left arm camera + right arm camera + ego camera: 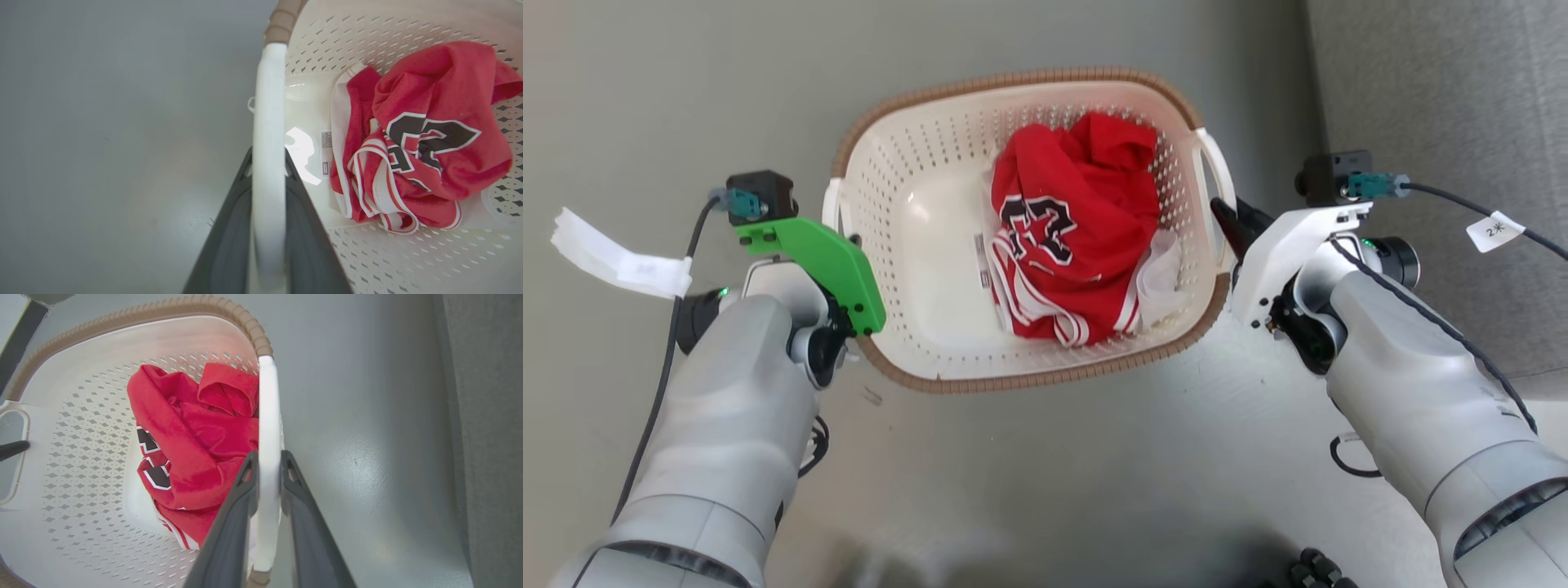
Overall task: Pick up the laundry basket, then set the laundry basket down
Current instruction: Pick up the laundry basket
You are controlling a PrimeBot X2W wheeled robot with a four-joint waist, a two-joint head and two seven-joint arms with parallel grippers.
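Note:
The laundry basket (pixel 1029 380), cream-white with perforated walls and a brown woven-look rim, lies between my two arms in the head view. A crumpled red jersey (pixel 1074 224) with black numerals fills its right half. My left gripper (pixel 268 157) is shut on the basket's left white handle (pixel 267 102). My right gripper (pixel 269 457) is shut on the right white handle (pixel 267 408). In the head view the left gripper (pixel 843 243) sits under its green mount and the right gripper (pixel 1237 224) touches the right handle. I cannot tell whether the basket rests on the floor.
Smooth grey floor (pixel 1054 474) surrounds the basket. A grey carpeted surface (pixel 1437 122) runs along the right side. Paper tags hang from the left cable (pixel 613 257) and the right cable (pixel 1494 230). A dark object (pixel 1315 567) shows at the bottom edge.

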